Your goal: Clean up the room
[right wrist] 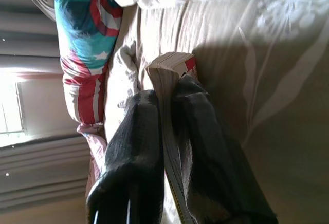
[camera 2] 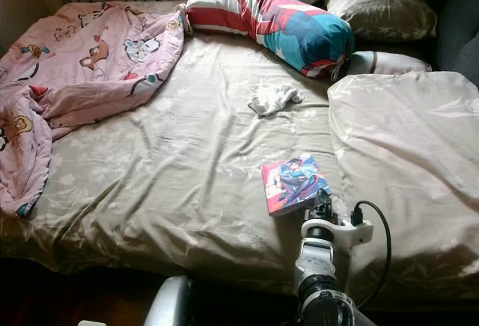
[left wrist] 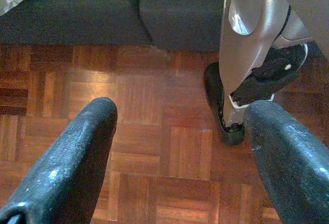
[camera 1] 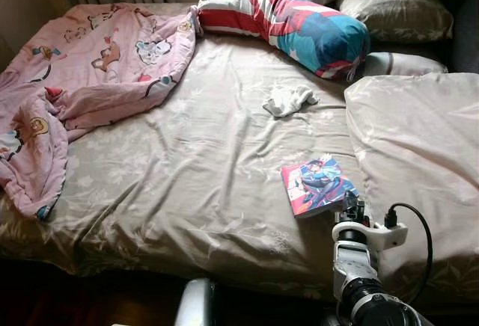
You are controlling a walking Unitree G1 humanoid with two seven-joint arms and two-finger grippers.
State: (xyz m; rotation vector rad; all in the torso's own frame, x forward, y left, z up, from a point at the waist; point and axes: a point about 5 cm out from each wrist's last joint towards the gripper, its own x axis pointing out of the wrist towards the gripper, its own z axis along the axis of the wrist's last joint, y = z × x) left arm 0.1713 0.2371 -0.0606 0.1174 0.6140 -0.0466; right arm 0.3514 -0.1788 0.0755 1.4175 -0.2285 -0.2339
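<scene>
A comic book (camera 1: 317,184) with a colourful cover is held up off the beige bed sheet (camera 1: 194,169) near the front right. My right gripper (camera 1: 352,208) is at the book's near right corner. In the right wrist view its two black fingers (right wrist: 139,131) are shut on the book's edge (right wrist: 167,80), one on each side of the pages. A crumpled white cloth (camera 1: 289,99) lies further back on the sheet. My left gripper (left wrist: 175,147) hangs open over the parquet floor (left wrist: 139,121), holding nothing.
A pink cartoon blanket (camera 1: 82,79) is bunched at the bed's left. A red, white and blue bolster (camera 1: 288,23) and beige pillows (camera 1: 389,1) lie at the head. A folded beige duvet (camera 1: 419,146) covers the right side. My own foot (left wrist: 231,106) stands on the floor.
</scene>
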